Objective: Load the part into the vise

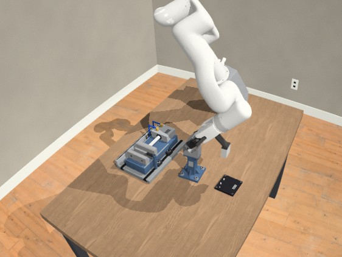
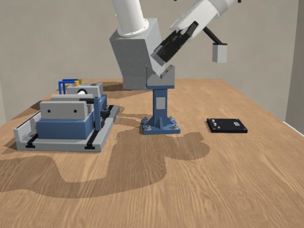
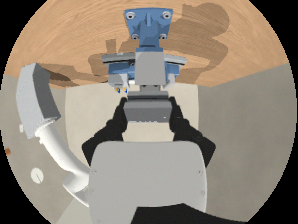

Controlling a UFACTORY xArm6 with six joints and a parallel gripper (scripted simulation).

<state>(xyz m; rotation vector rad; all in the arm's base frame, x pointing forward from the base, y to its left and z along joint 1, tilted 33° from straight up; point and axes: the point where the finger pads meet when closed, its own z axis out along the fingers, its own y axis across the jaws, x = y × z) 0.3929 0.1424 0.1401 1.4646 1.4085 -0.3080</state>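
Note:
My gripper (image 1: 192, 143) (image 2: 163, 54) (image 3: 148, 103) is shut on the part (image 2: 157, 60) (image 3: 147, 111), a small grey block. It holds the part tilted, in the notch of the blue V-block (image 1: 191, 165) (image 2: 160, 101) (image 3: 149, 66). The part's slot is not visible. The black infeed plate (image 1: 228, 185) (image 2: 227, 125) lies flat on the table to the right with no block on it. The open vise (image 1: 149, 152) (image 2: 67, 121) stands to the left of the V-block, its jaws apart. I cannot see between them.
The vise's air cylinder (image 2: 85, 89) with blue tubing sits at its far end. The wrist camera housing (image 2: 219, 52) hangs on a strut beside the gripper. The arm's grey base (image 2: 135, 59) stands just behind the V-block.

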